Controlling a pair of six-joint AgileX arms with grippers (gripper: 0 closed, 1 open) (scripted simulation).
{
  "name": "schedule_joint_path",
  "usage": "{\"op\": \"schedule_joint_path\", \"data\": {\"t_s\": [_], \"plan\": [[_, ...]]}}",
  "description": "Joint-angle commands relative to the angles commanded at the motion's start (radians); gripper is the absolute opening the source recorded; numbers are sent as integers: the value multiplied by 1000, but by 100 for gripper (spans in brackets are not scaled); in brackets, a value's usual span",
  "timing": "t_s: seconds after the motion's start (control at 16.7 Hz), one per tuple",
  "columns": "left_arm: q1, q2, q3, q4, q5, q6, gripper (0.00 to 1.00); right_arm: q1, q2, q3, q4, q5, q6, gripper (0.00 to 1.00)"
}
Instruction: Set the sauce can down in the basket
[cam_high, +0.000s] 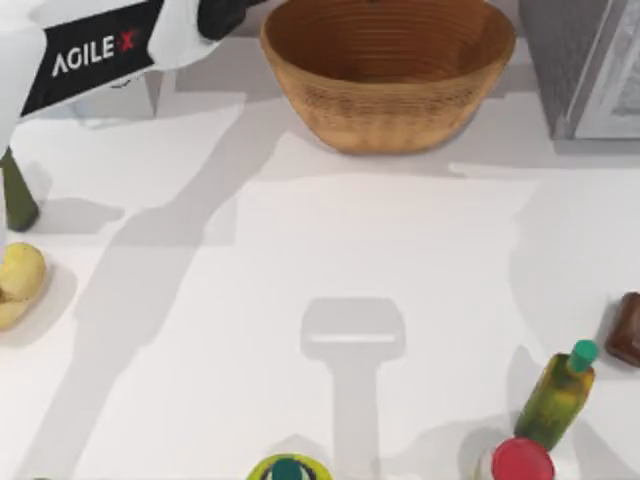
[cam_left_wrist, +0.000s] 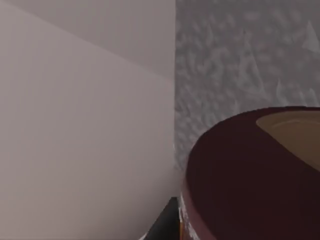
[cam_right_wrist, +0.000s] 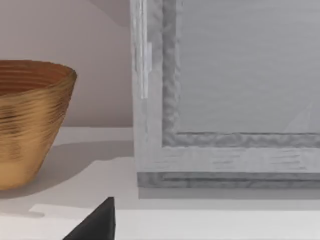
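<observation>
Sauce can (cam_left_wrist: 250, 175) close against left pincer

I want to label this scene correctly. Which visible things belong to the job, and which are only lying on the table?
Job:
- sauce can, close to the left wrist camera
- basket, at the table's far edge
- left arm, reaching in beside the basket

Just lying about:
- green-capped bottle
- red-lidded jar
- dark brown object
- yellow object

Rendered tabletop test scene: white table (cam_high: 400, 260), basket (cam_high: 388, 75), scattered bottles.
</observation>
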Motion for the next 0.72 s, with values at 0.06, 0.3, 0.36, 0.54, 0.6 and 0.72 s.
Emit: {"op": "schedule_joint_path", "data": {"t_s": [0.06,0.3,0.36,0.54,0.6,0.72], "plan": [[-6,31,35,-3,-5,-2,0,0,0,0,0,0,0,100],[-24,125,141,-12,-21,-7,0,0,0,0,0,0,0,100],[-25,132,149,-12,-22,-8,0,0,0,0,0,0,0,100],[-25,132,149,-12,-22,-8,0,0,0,0,0,0,0,100],[-25,132,149,-12,-22,-8,8,0,0,0,0,0,0,100],[-25,132,149,-12,-22,-8,23,0,0,0,0,0,0,100]]}}
